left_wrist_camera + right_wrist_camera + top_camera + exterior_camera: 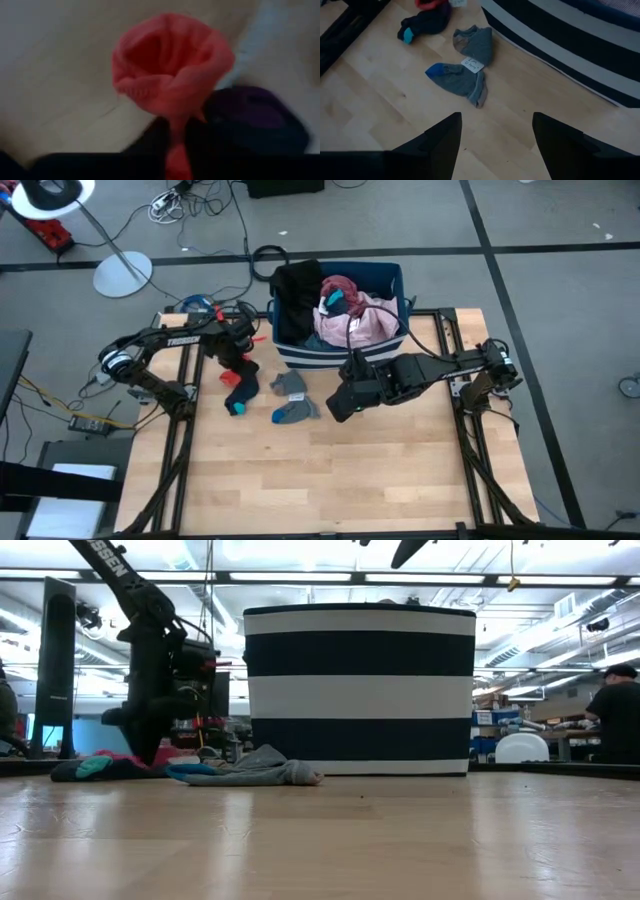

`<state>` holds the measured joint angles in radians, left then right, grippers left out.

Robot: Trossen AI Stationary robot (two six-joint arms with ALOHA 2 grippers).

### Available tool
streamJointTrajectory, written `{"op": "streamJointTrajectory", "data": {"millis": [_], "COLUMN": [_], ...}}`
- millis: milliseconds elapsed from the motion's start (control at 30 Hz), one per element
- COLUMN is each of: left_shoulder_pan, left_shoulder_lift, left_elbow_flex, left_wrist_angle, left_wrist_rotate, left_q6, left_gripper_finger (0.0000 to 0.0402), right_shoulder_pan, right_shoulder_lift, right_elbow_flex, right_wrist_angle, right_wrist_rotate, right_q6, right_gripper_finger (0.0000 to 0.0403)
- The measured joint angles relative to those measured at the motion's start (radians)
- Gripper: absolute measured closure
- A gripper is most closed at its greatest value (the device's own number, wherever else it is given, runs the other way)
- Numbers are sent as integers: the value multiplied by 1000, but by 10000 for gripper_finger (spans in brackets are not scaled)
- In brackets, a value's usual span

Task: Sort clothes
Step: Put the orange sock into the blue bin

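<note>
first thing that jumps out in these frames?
The striped bin at the table's far edge, heaped with pink and black clothes. Just left of it, the left gripper pinches a red-orange sock, which fills the left wrist view. The right gripper hovers open in front of the bin, near two grey socks lying on the wood.

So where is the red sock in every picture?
High view: red sock under the left gripper, left of the striped bin.
Low view: cannot tell; the left arm covers that spot.
Left wrist view: red sock fills the middle.
Right wrist view: sliver at the top edge.
Shared landmark: the striped bin.
</note>
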<state>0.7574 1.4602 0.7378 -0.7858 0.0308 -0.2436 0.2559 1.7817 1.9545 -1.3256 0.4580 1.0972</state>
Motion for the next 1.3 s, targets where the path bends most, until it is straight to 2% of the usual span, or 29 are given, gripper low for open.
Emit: {"op": "streamJointTrajectory", "data": {"millis": [33,100,300,467,633,767,1067,1300], "left_shoulder_pan": [0,0,-2,-11,-41,-81,-146,-204], "left_shoulder_lift": [-7,-19,-90,-197,-284,-306,-228,-58], "left_elbow_flex": [7,22,110,227,396,554,936,1191], "left_wrist_angle": [-1,-4,-109,-198,-355,-439,-444,-352], "left_wrist_rotate": [18,35,48,49,-5,-47,-34,126], "left_q6": [-1,-10,-21,-34,-56,-56,-88,-101], "left_gripper_finger": [368,387,397,399,400,401,401,401], "right_shoulder_pan": [1,4,20,45,84,109,141,143], "right_shoulder_lift": [0,0,0,0,0,0,0,0], "right_elbow_flex": [0,0,-47,-172,-295,-374,-474,-543], "right_wrist_angle": [0,1,12,63,177,248,308,421], "right_wrist_rotate": [0,0,1,-7,-33,-62,-88,-114], "right_q6": [1,1,44,131,204,248,311,308], "right_gripper_finger": [156,156,156,156,156,156,158,168]}}
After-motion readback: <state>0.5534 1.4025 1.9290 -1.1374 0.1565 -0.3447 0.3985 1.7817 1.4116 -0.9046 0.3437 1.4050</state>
